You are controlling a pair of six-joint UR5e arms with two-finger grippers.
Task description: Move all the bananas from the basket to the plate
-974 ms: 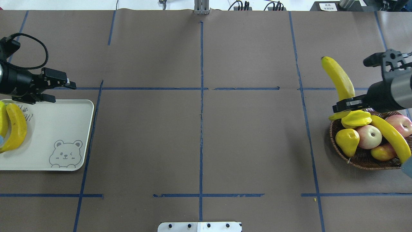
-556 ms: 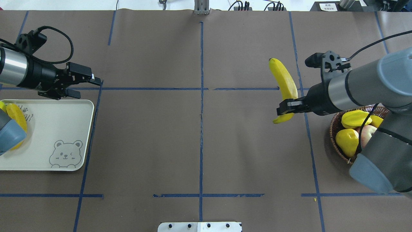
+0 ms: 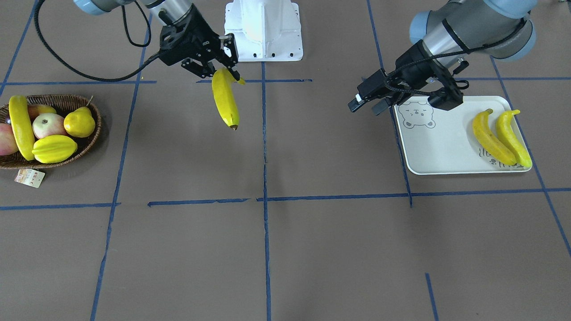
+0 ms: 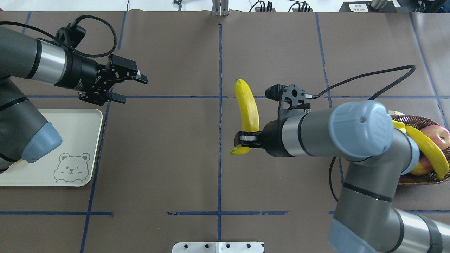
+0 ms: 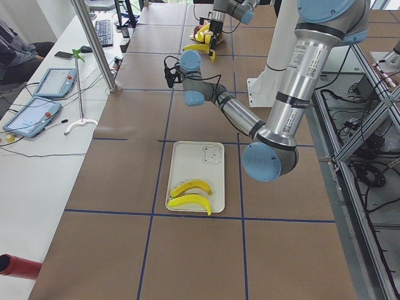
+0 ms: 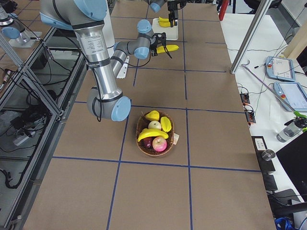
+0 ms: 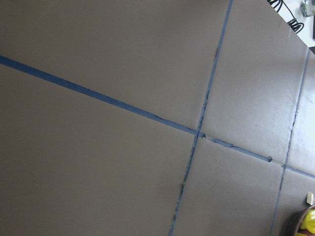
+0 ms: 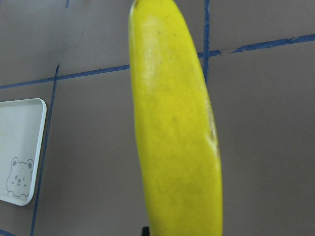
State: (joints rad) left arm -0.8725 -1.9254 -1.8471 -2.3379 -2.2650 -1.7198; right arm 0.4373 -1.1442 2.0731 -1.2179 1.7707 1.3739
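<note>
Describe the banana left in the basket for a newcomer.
On the robot's right sits a dark-brown oval wicker basket. In it lies one long, smooth, curved yellow banana; the ridged yellow starfruit and round yellow pear nearby are short.

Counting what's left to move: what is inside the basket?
The basket holds one banana, a starfruit, a pear and apples. Anything beneath them is hidden.

The left arm [image 4: 21, 59] and right arm [image 4: 316, 135] consist of grey tubular links, silver wrist sleeves and blue-grey round joint caps [image 4: 362, 128]. The left gripper [image 4: 133, 91] and right gripper [image 4: 240, 140] are black and two-fingered. A black cable [image 4: 369, 74] loops outside each wrist. The white base [image 3: 263, 26] carries dark screws.
</note>
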